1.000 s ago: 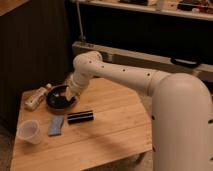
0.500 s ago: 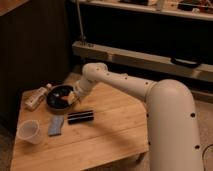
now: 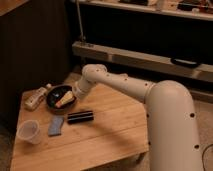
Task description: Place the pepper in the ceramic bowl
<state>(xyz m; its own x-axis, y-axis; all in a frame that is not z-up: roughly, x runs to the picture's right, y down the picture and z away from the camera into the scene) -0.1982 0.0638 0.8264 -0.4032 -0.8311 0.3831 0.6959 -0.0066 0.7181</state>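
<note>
Your white arm (image 3: 150,100) fills the right and reaches left across the wooden tabletop (image 3: 100,137). The ceramic bowl (image 3: 54,95) sits at the far left of the tabletop, with the end effector (image 3: 70,99) low over its right rim (whether it is apart or together, you cannot tell). An orange-yellow piece, likely the pepper (image 3: 63,100), lies in the bowl beside it. Nearer you: a black cylinder (image 3: 80,116), a blue-grey pad (image 3: 56,126), a clear cup (image 3: 29,131). A bottle (image 3: 36,98) lies left of the bowl.

You have 1 gripper (image 3: 71,98) over 1 ceramic bowl (image 3: 56,93), 1 cup (image 3: 29,131), 1 blue-grey pad (image 3: 56,125), 1 black cylinder (image 3: 80,116), 1 bottle (image 3: 36,97).
</note>
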